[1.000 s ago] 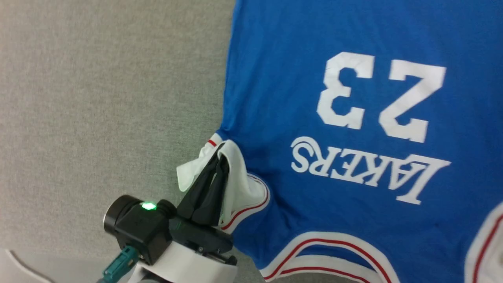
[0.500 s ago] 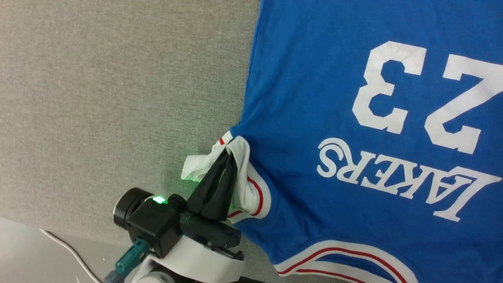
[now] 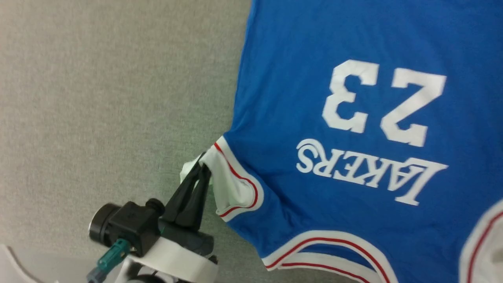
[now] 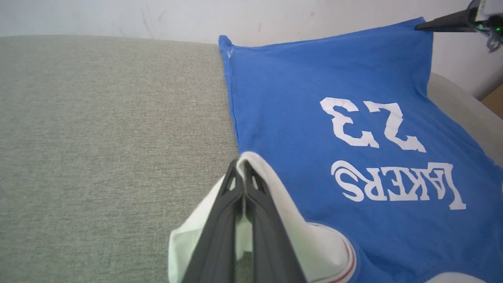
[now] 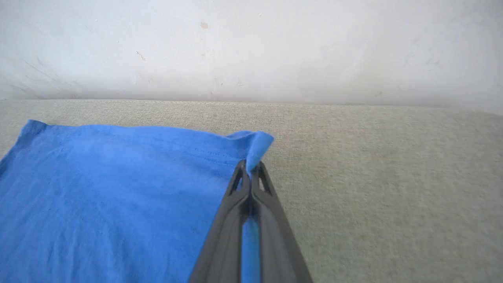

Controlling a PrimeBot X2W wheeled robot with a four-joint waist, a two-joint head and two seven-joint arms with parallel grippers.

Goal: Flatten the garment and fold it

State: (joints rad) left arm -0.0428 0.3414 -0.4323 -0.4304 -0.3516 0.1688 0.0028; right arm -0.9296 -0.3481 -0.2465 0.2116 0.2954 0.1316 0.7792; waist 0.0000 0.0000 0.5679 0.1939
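Your shirt [image 3: 353, 118] lies spread out, print up, on the grey cloth surface [image 3: 118, 98], with its hem toward the far wall [image 5: 251, 47]. Your left gripper [image 3: 202, 167] is clamped on the white sleeve [image 3: 232, 188] at the near left, lifting it slightly off the surface. Your right gripper [image 5: 250, 168] is pinched tight on the blue hem corner at the far right.

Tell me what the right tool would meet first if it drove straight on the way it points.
The right tool, shut on the garment corner, would probably meet the grey fabric surface just ahead, then the white wall. Its height above the surface is unclear.
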